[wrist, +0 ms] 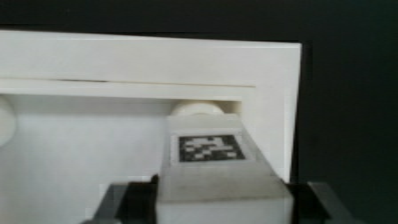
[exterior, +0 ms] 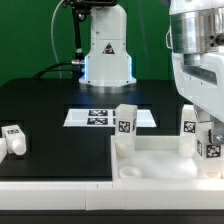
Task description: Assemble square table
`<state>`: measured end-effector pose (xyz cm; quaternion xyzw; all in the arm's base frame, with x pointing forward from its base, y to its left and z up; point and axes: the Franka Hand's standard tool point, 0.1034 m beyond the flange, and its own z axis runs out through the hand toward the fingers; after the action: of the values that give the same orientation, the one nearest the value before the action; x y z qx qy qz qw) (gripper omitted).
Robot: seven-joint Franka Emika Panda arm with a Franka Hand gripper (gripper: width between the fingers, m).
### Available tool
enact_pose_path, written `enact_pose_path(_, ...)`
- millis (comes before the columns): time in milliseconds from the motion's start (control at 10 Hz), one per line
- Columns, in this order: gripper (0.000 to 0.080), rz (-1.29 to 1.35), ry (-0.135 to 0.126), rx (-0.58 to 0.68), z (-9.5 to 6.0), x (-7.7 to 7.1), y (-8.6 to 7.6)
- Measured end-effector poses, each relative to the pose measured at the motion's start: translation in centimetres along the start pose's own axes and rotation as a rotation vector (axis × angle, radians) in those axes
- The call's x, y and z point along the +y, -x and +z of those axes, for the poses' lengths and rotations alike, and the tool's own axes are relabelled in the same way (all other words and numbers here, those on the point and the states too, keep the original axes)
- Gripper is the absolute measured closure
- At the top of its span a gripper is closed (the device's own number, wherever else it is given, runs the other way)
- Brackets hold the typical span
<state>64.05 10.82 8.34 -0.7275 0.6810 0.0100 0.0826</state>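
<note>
Wrist view: leg (wrist: 210, 158) held upright in the fingers (wrist: 128, 208), against the top (wrist: 107, 60).
Step in hand, by judgement: fitting this leg at a corner of the top, which lies on the tabletop (exterior: 40, 105) at the exterior view's right. The fingers are part open, clamped on the leg's two sides. Two other legs (exterior: 125, 124) stand on the top. A fourth leg (exterior: 12, 139) lies well apart, at the exterior view's left. The next move likely calls for opening the fingers to let go of the leg in its corner.
</note>
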Motion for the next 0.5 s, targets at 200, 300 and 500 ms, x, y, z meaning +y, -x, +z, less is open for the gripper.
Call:
enact_pose_path(200, 0.0505, -0.37, 0.024, 0.011, -0.09, -0.08, 0.19)
enact_pose_path(300, 0.0292, -0.539, 0.034, -0.002, -0.13, 0.02, 0.56)
enact_pose_path(500, 0.018, -0.694, 0.04, -0.008, -0.06, 0.14, 0.65)
